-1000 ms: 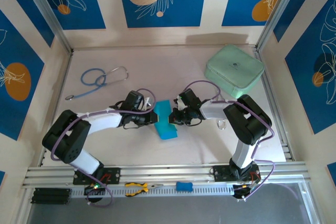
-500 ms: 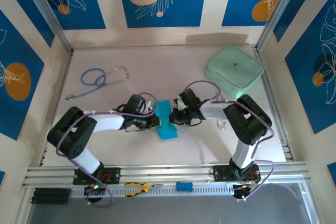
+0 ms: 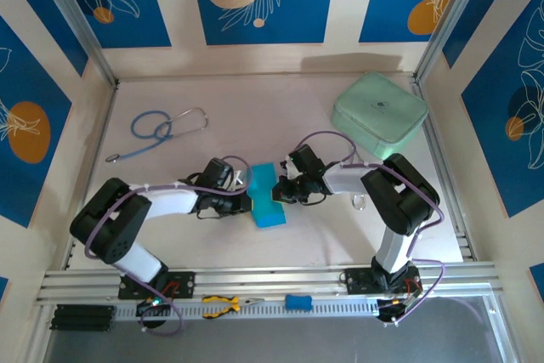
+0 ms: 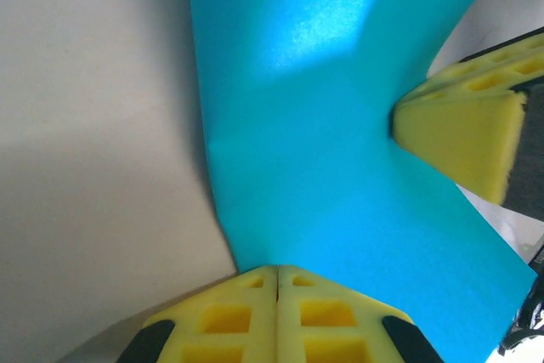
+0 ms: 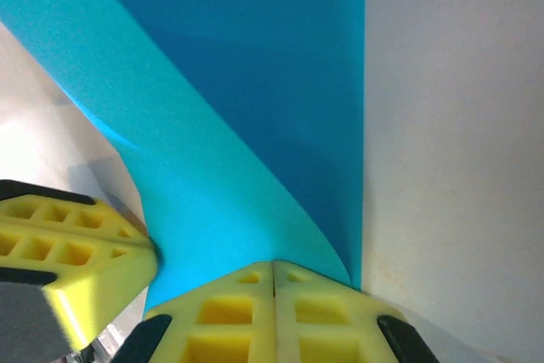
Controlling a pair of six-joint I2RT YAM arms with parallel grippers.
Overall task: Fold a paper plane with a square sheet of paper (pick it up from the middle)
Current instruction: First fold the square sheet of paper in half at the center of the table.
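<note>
Cyan square sheet of paper point(image 3: 272, 208) lies lengthwise, near-to-far.

Left arm point(image 3: 166, 201), right arm point(image 3: 344, 178): white, black joints, purple cables; yellow pocketed fingers point(image 4: 225, 322).

The left gripper point(image 3: 247, 201) has shifted nearer, onto the paper's point(image 3: 270, 207) left edge.

Looking down into a small booth: cream walls point(image 3: 344, 6) closing in at nine, twelve and three o'clock, carrying deep blue panels point(image 3: 297, 6) with white leaf outlines and orange or tan discs. Meeting at eleven and one o'clock behind slanting aluminium posts point(image 3: 73, 19). Lying pale and matte in the middle, a table top point(image 3: 280, 116), catching soft shadow toward one o'clock. Running across at six o'clock, aluminium rails point(image 3: 272, 276), with a grey strip point(image 3: 272, 337) showing below.
</note>
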